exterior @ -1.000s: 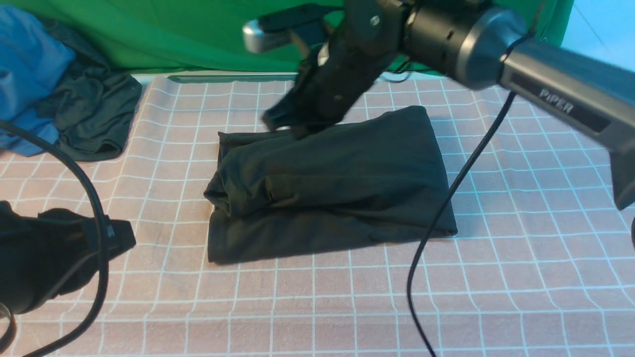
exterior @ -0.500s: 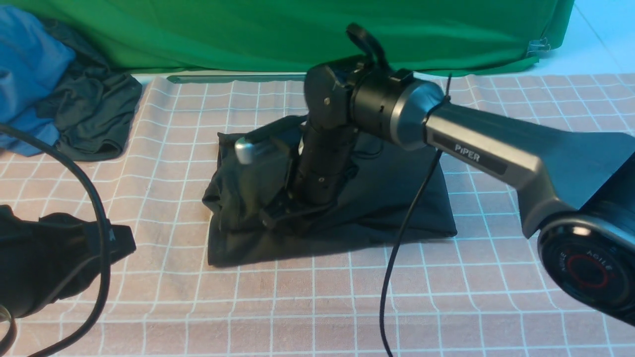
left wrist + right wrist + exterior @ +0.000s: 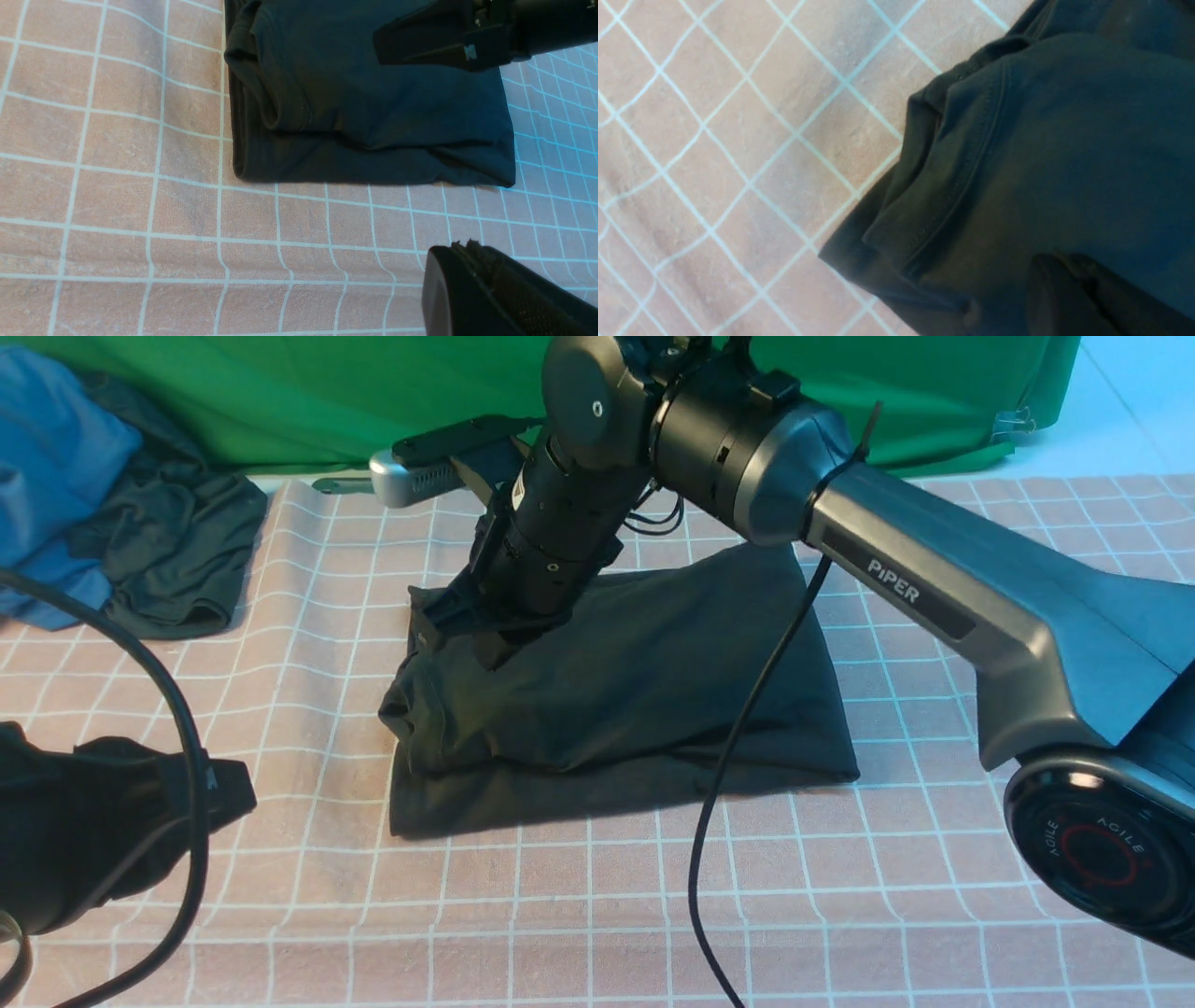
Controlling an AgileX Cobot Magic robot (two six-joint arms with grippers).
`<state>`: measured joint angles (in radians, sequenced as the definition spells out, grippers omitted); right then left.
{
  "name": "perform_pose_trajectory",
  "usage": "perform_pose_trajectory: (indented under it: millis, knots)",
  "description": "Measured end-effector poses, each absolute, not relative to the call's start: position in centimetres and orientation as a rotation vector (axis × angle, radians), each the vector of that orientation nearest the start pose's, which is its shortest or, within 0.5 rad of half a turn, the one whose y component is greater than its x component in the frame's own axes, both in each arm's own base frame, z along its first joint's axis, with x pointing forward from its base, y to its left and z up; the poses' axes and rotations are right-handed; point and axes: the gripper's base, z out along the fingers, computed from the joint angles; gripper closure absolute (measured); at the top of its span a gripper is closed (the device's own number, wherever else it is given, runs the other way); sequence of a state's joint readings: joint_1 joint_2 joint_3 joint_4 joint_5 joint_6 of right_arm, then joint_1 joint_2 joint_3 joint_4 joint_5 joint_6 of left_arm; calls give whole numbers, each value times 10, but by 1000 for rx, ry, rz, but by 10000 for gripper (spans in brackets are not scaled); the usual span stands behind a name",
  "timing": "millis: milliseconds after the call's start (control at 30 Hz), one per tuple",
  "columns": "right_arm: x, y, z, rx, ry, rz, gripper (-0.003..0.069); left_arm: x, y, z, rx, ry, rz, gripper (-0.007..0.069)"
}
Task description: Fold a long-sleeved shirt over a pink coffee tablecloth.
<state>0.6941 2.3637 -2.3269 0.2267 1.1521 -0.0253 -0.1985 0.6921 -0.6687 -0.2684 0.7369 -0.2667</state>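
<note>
At ten o'clock, a blue garment (image 3: 56, 476) and a smaller grey-green one (image 3: 177, 551) lie heaped together. Toward eight o'clock, the left pincer (image 3: 250, 786) is clenched, well apart from the shirt (image 3: 635, 672) and grasping nothing. The shirt is in the middle of the front view, already folded into a rough bundle on the pink cloth (image 3: 579, 933), its near edge slanting slightly from seven o'clock up toward four. Its layers bunch at the nine o'clock end, and a strip of under-layer peeps out along six o'clock. The right pincer (image 3: 495, 663) is clenched too, over the shirt's ten o'clock part; whether its tips press the fabric I cannot tell. The shirt looks like soft, limp cotton: light for its size, not fragile, little inclined to slip, yet quick to crease and drag its layers along. For the next fold, the doubled corners at seven and four o'clock seem the best holds, taken through every layer; pinching only the top one would probably pull the bundle open. The bunched end probably wants flattening first.
</note>
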Motion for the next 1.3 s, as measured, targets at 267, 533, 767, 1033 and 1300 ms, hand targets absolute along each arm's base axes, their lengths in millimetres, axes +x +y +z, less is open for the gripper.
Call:
perform_pose_trajectory:
  millis: [267, 533, 767, 1033, 1300]
  knots:
    - [376, 385, 181, -890, 2672, 609, 622, 122, -41, 318, -206, 2245, -559, 610]
    - [371, 403, 196, -939, 2548, 686, 622, 123, -41, 318, -230, 2238, -570, 610]
    - [398, 358, 262, -920, 2476, 635, 620, 131, -43, 314, -316, 2279, -599, 610]
    - [409, 285, 320, -846, 2447, 555, 620, 167, -51, 308, -343, 2454, -562, 610]
    - [380, 198, 307, -841, 2653, 348, 622, 221, -62, 304, -364, 2546, -535, 610]
